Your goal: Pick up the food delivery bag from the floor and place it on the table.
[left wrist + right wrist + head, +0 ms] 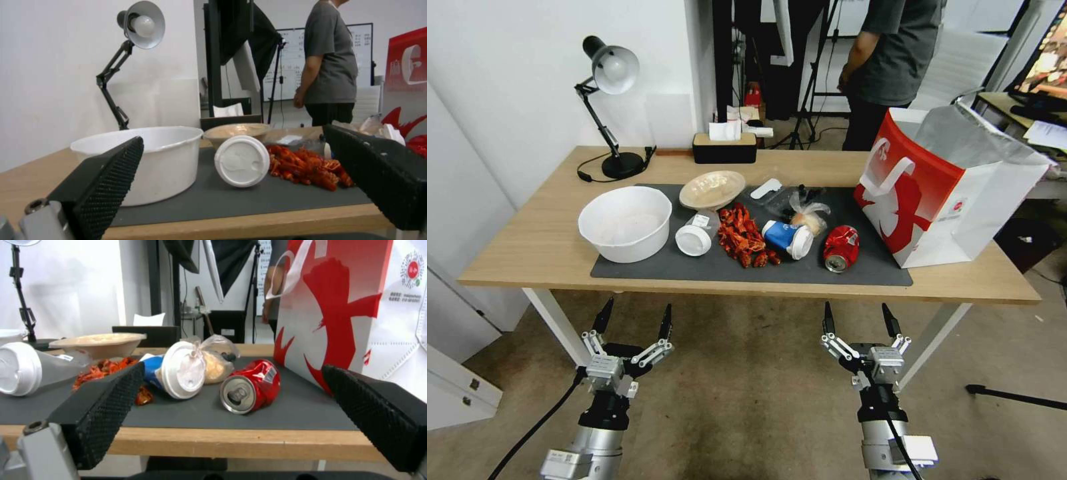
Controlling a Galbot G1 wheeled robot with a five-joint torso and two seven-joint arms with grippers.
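- Both tools hung over the floor (747,400) before the worktop (527,247): left tool (634,319) and right tool (858,317), fingers spread wide, holding nothing.
- On the mat (720,270) lay a can (840,248), cup (787,238), crayfish (740,235) and bowl (626,223).
- The bag (947,190) stood upright on the worktop's right end, touching the mat.
- A lamp (608,107) stood behind.

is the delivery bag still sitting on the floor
No, the food delivery bag stands upright on the table at its right end, partly on the dark mat, beside the crushed red can.
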